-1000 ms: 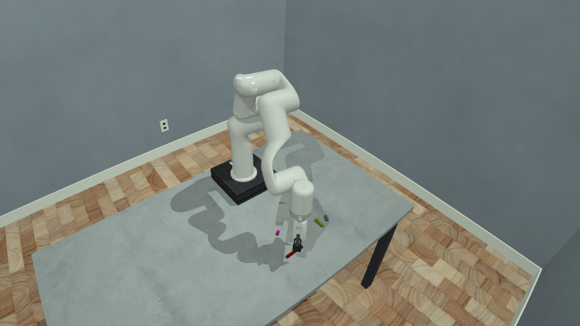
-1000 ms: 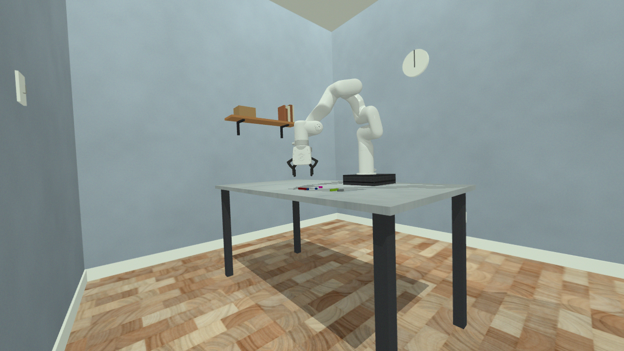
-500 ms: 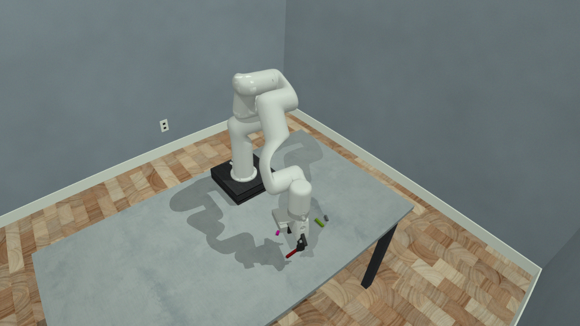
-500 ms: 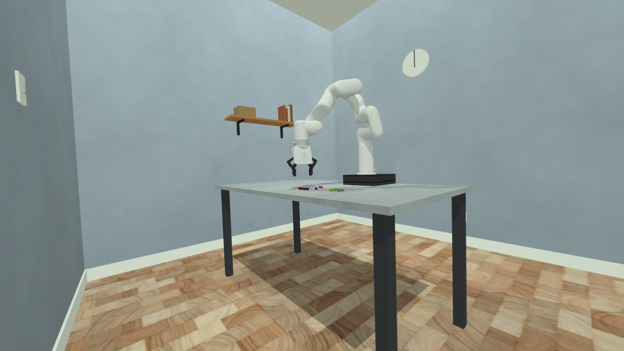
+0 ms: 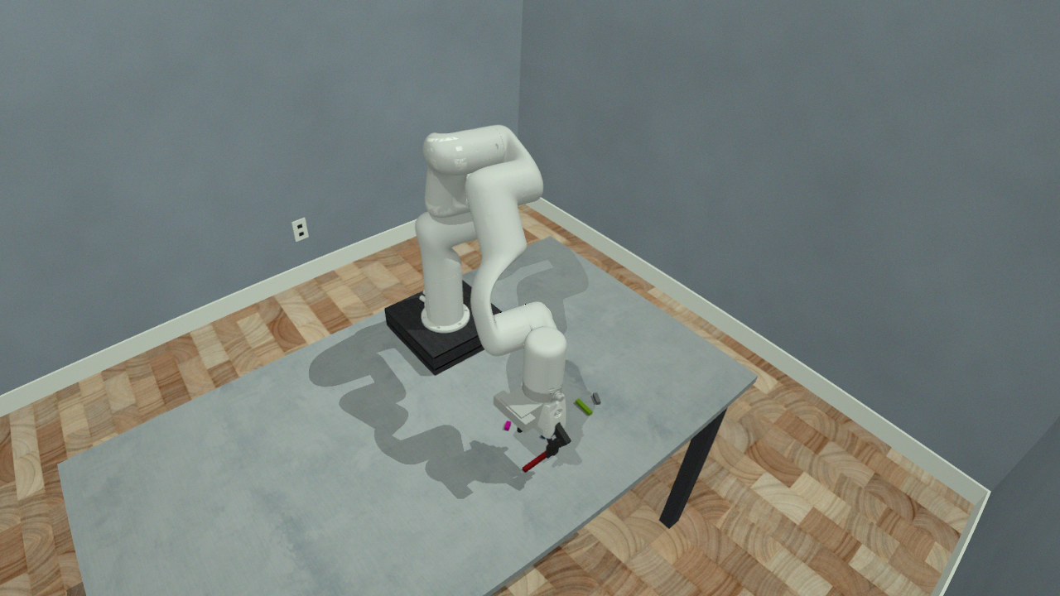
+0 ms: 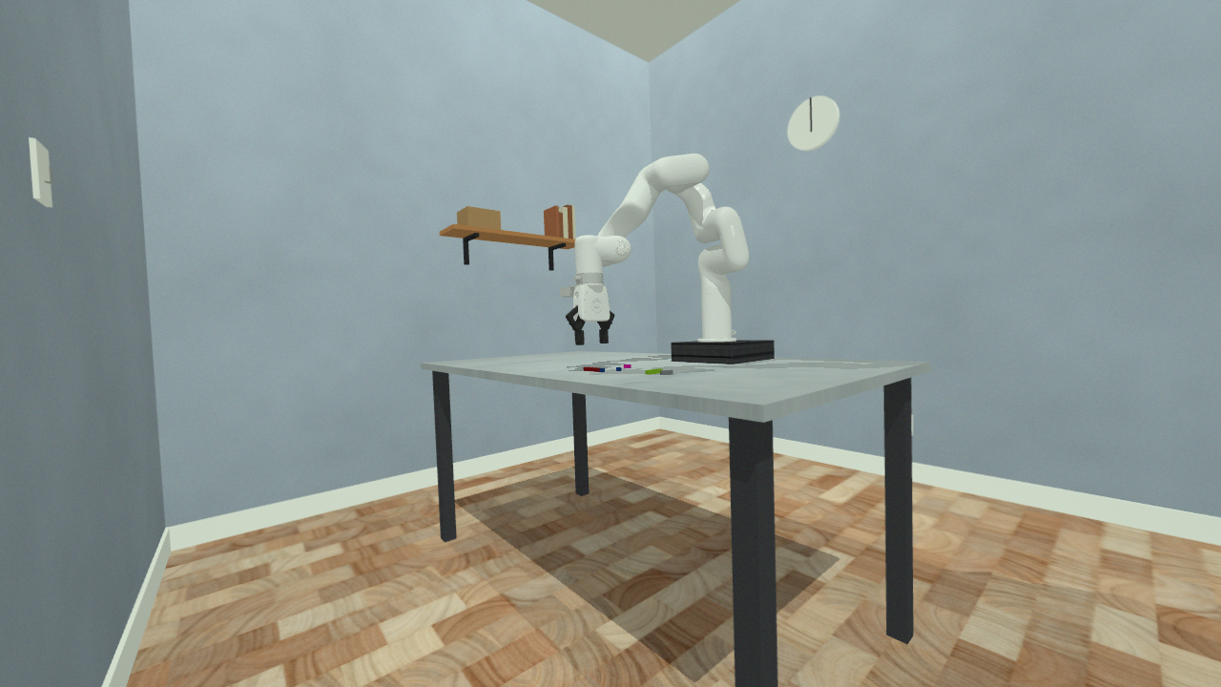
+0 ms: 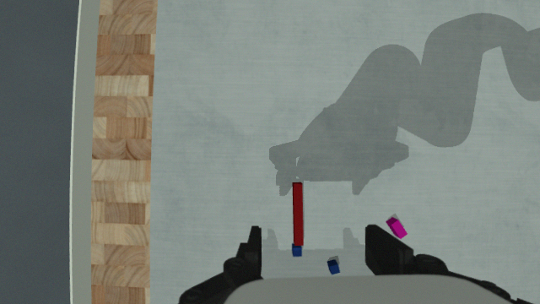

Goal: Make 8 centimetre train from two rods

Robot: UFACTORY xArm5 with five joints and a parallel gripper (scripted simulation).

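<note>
Pale grey covers the big table top (image 5: 222,482) (image 6: 683,376) (image 7: 211,84), which runs on well past the rods before it meets its edges; the wrist view shows a broad strip between the red rod and the nearest edge. Over it bends the white arm (image 5: 503,207) (image 6: 635,204), rising from a black plinth (image 5: 437,362) (image 6: 683,351). Only the exterior view takes in the wooden shelf (image 6: 504,236) and the wall clock (image 6: 813,122). That view also shows the gripper (image 5: 536,439) (image 6: 591,339) (image 7: 313,244) pointing down above the table, its black fingers spread nearly as wide as they go, with nothing held between them. Longest of the rods, the red rod (image 5: 535,461) (image 6: 592,368) (image 7: 298,213) lies flat, and at one end the end blue rod (image 6: 602,369) (image 7: 297,251) sits in line, touching or almost touching. From above, a finger covers that join. The lime rod (image 5: 584,406) (image 6: 652,371) and, just beside it, the grey rod (image 5: 595,398) (image 6: 667,372) are missing from the wrist view, well apart from the red. The magenta rod (image 5: 508,425) (image 6: 627,366) (image 7: 397,228) is angled, with open table between it and the red. Smallest, the loose blue rod (image 5: 542,437) (image 6: 618,368) (image 7: 333,267) lies near the pair, a visible gap away.

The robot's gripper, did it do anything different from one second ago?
Yes. The gripper turned counterclockwise, seen from above, high over the table. It didn't grab or let go of anything; it is open. The red rod, magenta rod and lime rod stayed put.
</note>
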